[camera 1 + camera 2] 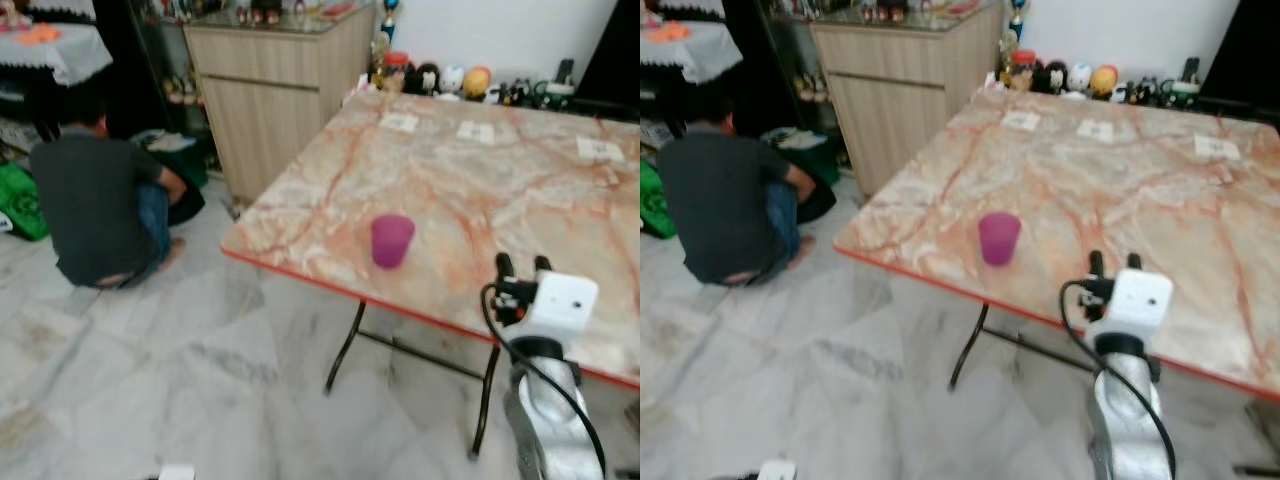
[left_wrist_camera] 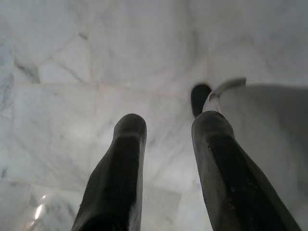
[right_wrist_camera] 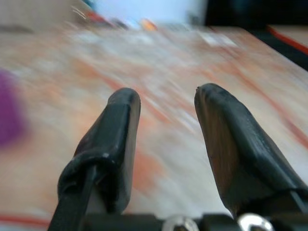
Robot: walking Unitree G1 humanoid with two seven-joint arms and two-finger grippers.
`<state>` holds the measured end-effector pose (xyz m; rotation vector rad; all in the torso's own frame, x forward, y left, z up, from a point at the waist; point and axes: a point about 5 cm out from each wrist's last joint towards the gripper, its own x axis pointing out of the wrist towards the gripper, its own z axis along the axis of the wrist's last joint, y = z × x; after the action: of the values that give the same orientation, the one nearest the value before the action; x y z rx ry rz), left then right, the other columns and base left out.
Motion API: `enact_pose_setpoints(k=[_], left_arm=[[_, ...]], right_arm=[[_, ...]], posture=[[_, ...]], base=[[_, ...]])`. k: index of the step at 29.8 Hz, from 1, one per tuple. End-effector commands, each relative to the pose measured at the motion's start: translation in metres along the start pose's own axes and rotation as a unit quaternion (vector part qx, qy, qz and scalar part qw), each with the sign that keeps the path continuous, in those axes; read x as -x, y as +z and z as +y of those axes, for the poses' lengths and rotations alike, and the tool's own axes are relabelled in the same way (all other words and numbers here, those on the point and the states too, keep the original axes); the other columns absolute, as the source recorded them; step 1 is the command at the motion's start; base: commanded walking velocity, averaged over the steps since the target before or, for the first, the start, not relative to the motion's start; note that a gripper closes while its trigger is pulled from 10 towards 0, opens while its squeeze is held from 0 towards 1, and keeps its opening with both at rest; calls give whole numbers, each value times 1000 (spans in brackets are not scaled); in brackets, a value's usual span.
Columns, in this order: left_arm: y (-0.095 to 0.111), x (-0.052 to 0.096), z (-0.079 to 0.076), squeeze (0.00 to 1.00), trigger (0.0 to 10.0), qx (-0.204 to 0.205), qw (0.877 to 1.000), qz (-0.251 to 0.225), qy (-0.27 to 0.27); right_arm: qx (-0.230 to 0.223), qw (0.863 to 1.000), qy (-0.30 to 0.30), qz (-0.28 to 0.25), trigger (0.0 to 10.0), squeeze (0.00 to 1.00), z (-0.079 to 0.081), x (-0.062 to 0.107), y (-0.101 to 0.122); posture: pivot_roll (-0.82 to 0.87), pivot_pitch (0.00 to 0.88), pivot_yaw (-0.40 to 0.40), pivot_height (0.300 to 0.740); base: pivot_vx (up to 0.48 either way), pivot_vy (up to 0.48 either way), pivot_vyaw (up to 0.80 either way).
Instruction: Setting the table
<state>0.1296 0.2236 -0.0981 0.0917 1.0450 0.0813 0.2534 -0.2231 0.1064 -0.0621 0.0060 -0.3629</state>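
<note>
Our right claw [image 3: 166,108] hovers released above the marbled orange surface [image 1: 480,190], the purple plastic cup [image 1: 391,241] at ten o'clock; our left claw [image 2: 168,130] hangs released over the floor.

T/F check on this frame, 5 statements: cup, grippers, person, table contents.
1. The purple cup stands upright on the marble table, near its front edge. True.
2. The right gripper is shut on the cup. False: its fingers are open and empty, raised over the table edge to the right of the cup.
3. A person crouches on the floor to the left of the table, back to the camera. True.
4. The left gripper holds a plate. False: it is open, empty, pointing at the marble floor.
5. The cup lies tipped over on the floor. False: it stands on the table.
</note>
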Motion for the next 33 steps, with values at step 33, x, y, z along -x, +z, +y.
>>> enact_pose_setpoints(k=[33], left_arm=[[9,0,14,0,10000,19,999,-27,31]], right_arm=[[132,852,163,480,10000,0,0,82,-193]], posture=[[-76,0,24,740]], base=[[0,0,-155]])
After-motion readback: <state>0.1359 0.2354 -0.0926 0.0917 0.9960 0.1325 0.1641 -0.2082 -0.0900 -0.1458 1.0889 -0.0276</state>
